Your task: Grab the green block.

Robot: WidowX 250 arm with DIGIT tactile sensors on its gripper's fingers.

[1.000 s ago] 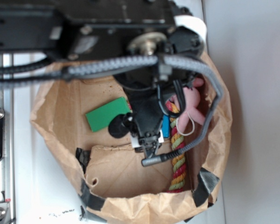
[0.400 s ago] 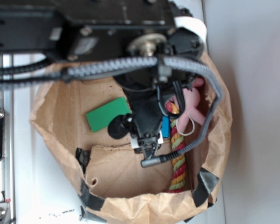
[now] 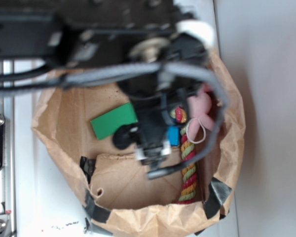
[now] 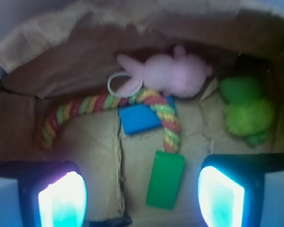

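While the gripper [image 4: 142, 196] stands wide open and empty, the green block [image 4: 166, 179] lies flat on the paper bag [image 3: 138, 185] floor, below the gripper and off to one side, near the rope toy [image 4: 165, 118] and blue block [image 4: 139, 118].

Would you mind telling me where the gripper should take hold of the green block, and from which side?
Grip the green block across its two long edges near the middle, coming straight down. It lies flat on the bag floor, its far end close to the rope. The open gripper is still above it and off to one side.
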